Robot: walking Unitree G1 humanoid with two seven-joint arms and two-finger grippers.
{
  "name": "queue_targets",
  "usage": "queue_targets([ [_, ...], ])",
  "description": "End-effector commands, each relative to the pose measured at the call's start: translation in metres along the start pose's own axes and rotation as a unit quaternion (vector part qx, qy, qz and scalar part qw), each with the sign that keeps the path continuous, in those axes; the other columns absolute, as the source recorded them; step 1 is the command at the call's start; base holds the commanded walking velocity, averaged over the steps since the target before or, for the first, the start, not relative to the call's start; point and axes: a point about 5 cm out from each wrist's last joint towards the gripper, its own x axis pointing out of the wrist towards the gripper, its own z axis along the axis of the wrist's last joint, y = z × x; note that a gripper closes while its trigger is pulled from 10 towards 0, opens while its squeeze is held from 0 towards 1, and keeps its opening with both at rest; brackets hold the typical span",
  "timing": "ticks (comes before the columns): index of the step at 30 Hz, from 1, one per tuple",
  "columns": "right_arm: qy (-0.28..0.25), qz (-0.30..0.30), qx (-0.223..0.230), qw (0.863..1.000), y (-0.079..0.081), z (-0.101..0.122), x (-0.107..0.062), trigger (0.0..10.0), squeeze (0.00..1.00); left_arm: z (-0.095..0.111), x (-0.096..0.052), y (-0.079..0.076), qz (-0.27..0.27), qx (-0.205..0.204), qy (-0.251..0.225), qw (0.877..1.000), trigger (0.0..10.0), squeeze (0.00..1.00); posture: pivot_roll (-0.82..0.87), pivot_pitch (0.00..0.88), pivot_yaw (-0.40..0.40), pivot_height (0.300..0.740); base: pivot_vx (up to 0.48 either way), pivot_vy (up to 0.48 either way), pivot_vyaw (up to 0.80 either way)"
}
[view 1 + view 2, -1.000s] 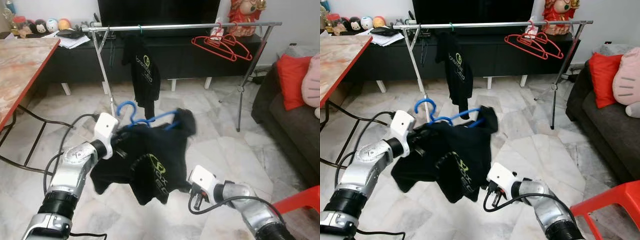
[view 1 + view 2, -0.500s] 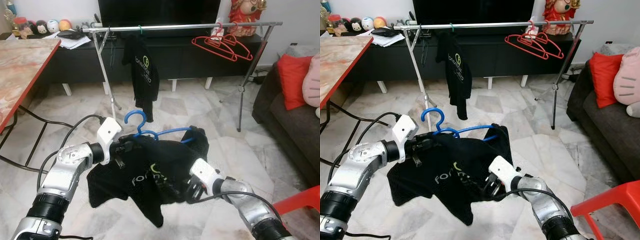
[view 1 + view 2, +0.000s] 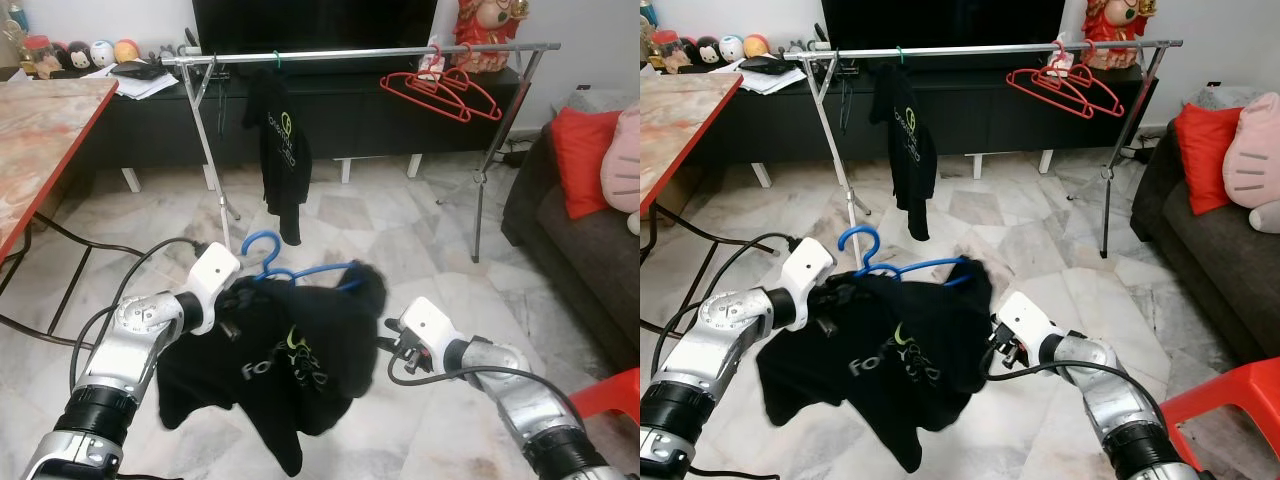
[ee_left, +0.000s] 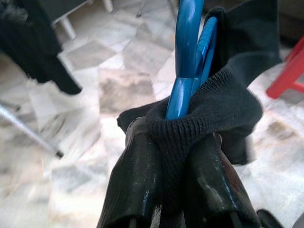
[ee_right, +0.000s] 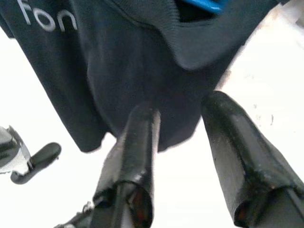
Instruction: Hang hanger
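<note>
Both eye views look forward and down from head height, sharing the garment rack [image 3: 360, 52] far beyond both claws. Each wrist view looks along its own fingers, very close: the left claw [image 4: 173, 156] meets the blue hanger [image 4: 187, 61], the right claw [image 5: 183, 142] the black shirt [image 5: 123, 61].

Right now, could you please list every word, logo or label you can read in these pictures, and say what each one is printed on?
"Fo": pale letters, the rest blurred, on the black T-shirt on the blue plastic hanger.
"fon": the same print, right wrist view.
Green logo and wording on the black T-shirt hanging from the metal rail: too small to read.
</note>
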Motion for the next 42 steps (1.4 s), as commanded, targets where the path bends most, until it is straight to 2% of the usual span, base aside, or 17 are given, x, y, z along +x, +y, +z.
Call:
queue_targets([
  [1,-0.001,-0.008,-0.003,1.000,-0.003,0.003,-0.003,10.0,1.00,0.011,0.001,0.003,0.004,0.020,-0.008,1.000,10.0,0.00,-0.06,0.000,-0.034,0.740,0.000,0.000,0.00],
  [4,-0.002,-0.015,0.001,1.000,-0.006,0.003,-0.004,10.0,1.00,0.007,0.001,0.001,-0.001,0.021,0.003,1.000,10.0,0.00,-0.06,0.000,-0.046,0.740,0.000,0.000,0.00],
  [5,-0.009,-0.009,0.006,1.000,-0.006,0.004,-0.004,10.0,0.61,0.005,0.002,-0.002,-0.009,0.019,0.006,1.000,10.0,0.00,-0.06,0.000,-0.046,0.740,0.000,0.000,0.00],
  [6,-0.009,-0.009,0.006,1.000,-0.006,0.004,-0.004,10.0,0.61,0.005,0.002,-0.002,-0.009,0.019,0.006,1.000,10.0,0.00,-0.06,0.000,-0.046,0.740,0.000,0.000,0.00],
  [7,-0.010,0.004,0.005,1.000,-0.004,0.005,-0.004,10.0,0.00,0.006,0.003,-0.003,-0.015,0.019,0.000,1.000,10.0,0.00,-0.06,0.000,-0.049,0.740,0.000,0.000,0.00],
  [11,-0.002,0.026,-0.010,1.000,0.001,0.005,-0.001,10.0,0.00,0.012,0.004,-0.009,-0.036,0.021,-0.014,0.999,10.0,0.00,-0.06,0.000,-0.057,0.740,0.000,0.000,0.00],
  [19,-0.021,0.008,0.013,1.000,-0.003,0.011,0.003,10.0,0.00,0.014,0.003,-0.015,-0.058,0.020,-0.024,0.998,10.0,0.00,-0.06,0.003,-0.065,0.740,0.000,0.000,0.00],
  [20,-0.026,0.002,0.017,1.000,-0.004,0.012,0.003,10.0,0.82,0.014,0.003,-0.015,-0.059,0.019,-0.024,0.998,10.0,0.00,-0.06,0.003,-0.065,0.740,0.000,0.000,0.00],
  [21,-0.037,-0.020,0.023,0.999,-0.010,0.016,0.001,10.0,1.00,0.014,0.003,-0.016,-0.061,0.017,-0.024,0.998,10.0,0.00,-0.06,0.002,-0.066,0.740,0.000,0.000,0.00],
  [23,-0.042,-0.055,0.023,0.997,-0.017,0.017,0.000,10.0,1.00,0.013,0.002,-0.017,-0.064,0.015,-0.024,0.998,10.0,0.00,-0.06,0.002,-0.066,0.740,0.000,0.000,0.00],
  [25,-0.036,-0.100,0.042,0.993,-0.025,0.015,0.000,10.0,0.18,0.013,0.003,-0.018,-0.066,0.014,-0.025,0.997,10.0,0.00,-0.07,0.000,-0.065,0.740,0.000,0.000,0.00],
  [26,-0.037,-0.102,0.043,0.993,-0.026,0.015,0.000,10.0,0.18,0.013,0.003,-0.018,-0.067,0.014,-0.025,0.997,10.0,0.00,-0.07,0.000,-0.065,0.740,0.000,0.000,0.00],
  [27,-0.043,-0.109,0.054,0.992,-0.026,0.015,-0.001,10.0,0.00,0.013,0.004,-0.019,-0.067,0.013,-0.025,0.997,10.0,0.00,-0.07,0.000,-0.065,0.740,0.000,0.000,0.00],
  [31,-0.039,-0.132,0.088,0.987,-0.026,0.011,0.001,10.0,0.00,0.014,0.005,-0.020,-0.070,0.012,-0.026,0.997,10.0,0.00,-0.07,0.000,-0.063,0.740,0.000,0.000,0.00],
  [36,-0.034,-0.097,0.108,0.989,-0.013,0.006,0.010,10.0,0.00,0.015,0.006,-0.020,-0.071,0.012,-0.027,0.997,10.0,0.00,-0.07,0.000,-0.063,0.740,0.000,0.000,0.00],
  [42,-0.017,-0.106,0.118,0.987,-0.011,0.000,0.016,10.0,0.00,0.014,0.006,-0.020,-0.074,0.010,-0.026,0.997,10.0,0.00,-0.06,0.000,-0.067,0.740,0.000,0.000,0.00],
])
